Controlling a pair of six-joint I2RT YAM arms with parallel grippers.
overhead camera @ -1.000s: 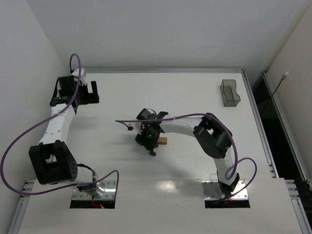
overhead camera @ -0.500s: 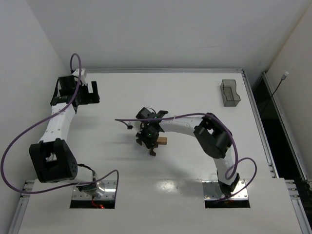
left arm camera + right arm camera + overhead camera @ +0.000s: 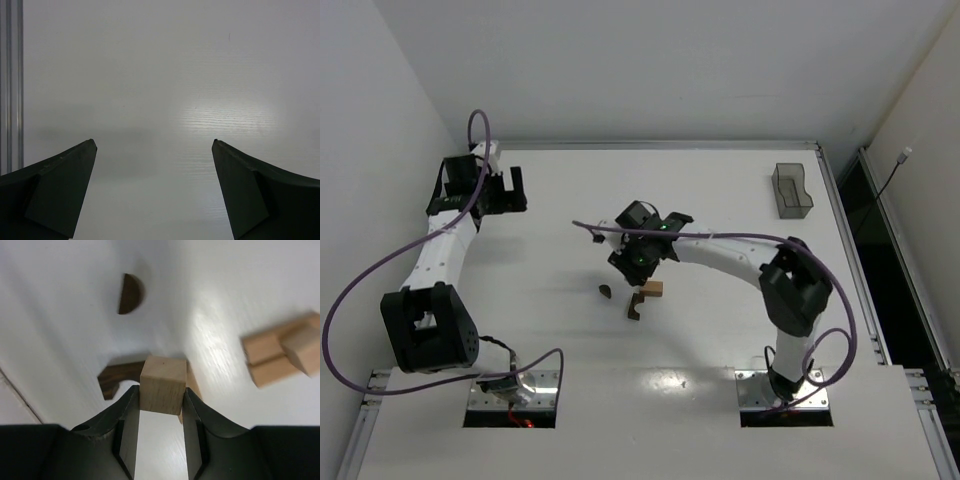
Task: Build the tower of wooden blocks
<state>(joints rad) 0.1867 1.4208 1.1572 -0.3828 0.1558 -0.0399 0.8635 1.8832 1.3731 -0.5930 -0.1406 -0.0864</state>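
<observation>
Far to the left, our left fingers (image 3: pixel 515 190) hang spread wide with nothing between them. Only bare table (image 3: pixel 720 350) lies beneath them, and a metal rail (image 3: pixel 11 85) runs just to their left. Our right fingers (image 3: pixel 634 262) are closed on a tan cube (image 3: pixel 163 380), gripping its two side faces and holding it clear of the table. The cube juts past their tips.

Beyond these fingers and to the left lies a dark half-round piece (image 3: pixel 131 293), and a dark arch piece (image 3: pixel 116 377) sits just past their left tip. To their right, a few tan blocks (image 3: pixel 277 352) lie touching one another. We see only a small stack, so we judge the tower barely begun.

To place the cube well, we should carry it level over a tan block and square its edges to the one beneath. Then we lower until the faces meet, open only a little and rise straight up. The dark pieces lie close, so we should steer clear of them.

The table is white, smooth and glossy with glare, so blocks may slide. White walls (image 3: pixel 620 70) close in around it, and a grey tray (image 3: pixel 792 190) sits well apart to the right.
</observation>
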